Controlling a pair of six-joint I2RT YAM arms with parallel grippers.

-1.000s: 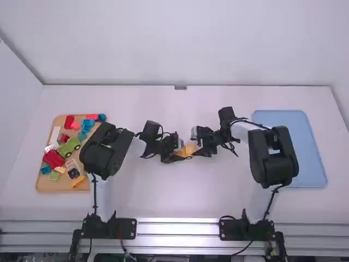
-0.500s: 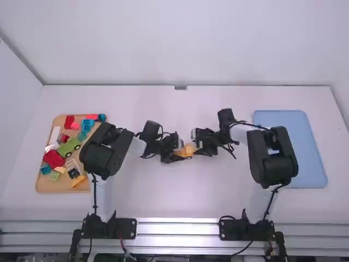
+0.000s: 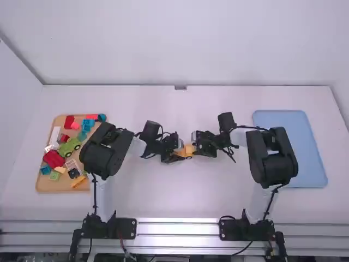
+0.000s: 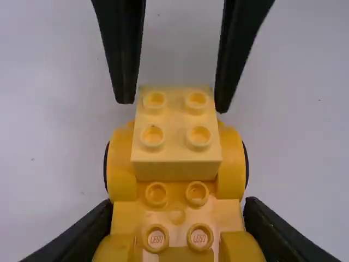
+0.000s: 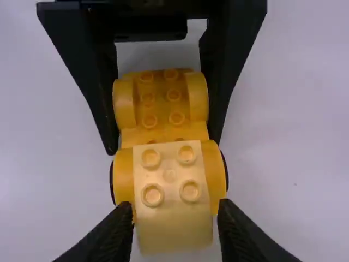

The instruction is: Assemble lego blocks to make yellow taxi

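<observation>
Mid-table in the high view, my left gripper (image 3: 175, 154) is shut on the yellow car base (image 3: 189, 153), and my right gripper (image 3: 197, 145) stands at the car's other end. The left wrist view has my left gripper (image 4: 177, 215) gripping the base (image 4: 121, 169) by its sides. A pale yellow block (image 4: 175, 120) with studs on top sits between the fenders at the far end. In the right wrist view, my right gripper (image 5: 175, 208) is open, its fingers beside the pale block (image 5: 172, 174) with narrow gaps.
A wooden tray (image 3: 44, 186) at the left holds loose bricks in several colours and a green car piece (image 3: 69, 146). A blue tray (image 3: 292, 147) lies at the right, beyond the right arm's elbow.
The right gripper has come down slightly, and its fingers have drawn closer together. The left gripper and the car have stayed in place.
</observation>
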